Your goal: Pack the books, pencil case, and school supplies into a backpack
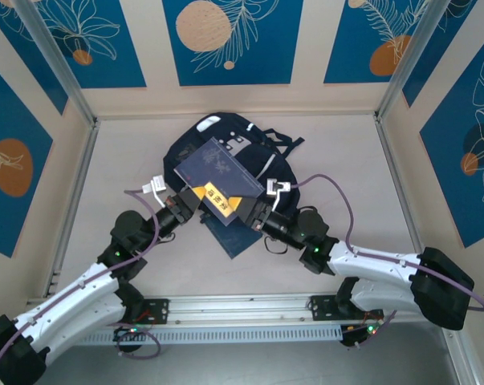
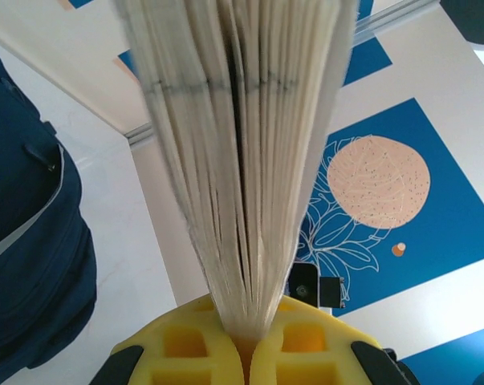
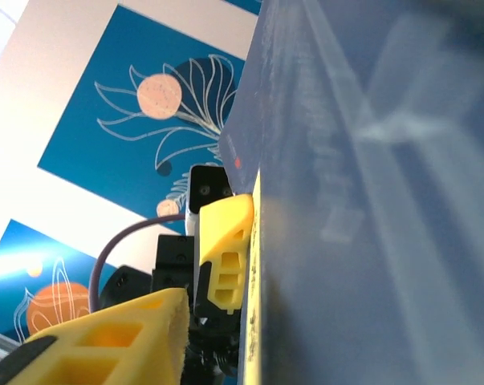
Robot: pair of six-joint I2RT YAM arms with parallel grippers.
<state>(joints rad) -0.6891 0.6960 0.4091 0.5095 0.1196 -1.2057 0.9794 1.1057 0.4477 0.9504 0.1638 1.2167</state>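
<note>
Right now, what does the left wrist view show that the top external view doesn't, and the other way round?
Left wrist: the held book edge-on, pages fanned, pinched in the shut left gripper.
Top external: its cover, navy with a yellow band, another navy book partly under it, and the right gripper at the held book's other end.
Both: the backpack and the blue patterned wall panels.

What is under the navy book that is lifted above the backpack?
The backpack and part of another navy book are under it. The book covers the backpack's middle, so its opening cannot be seen.
</note>
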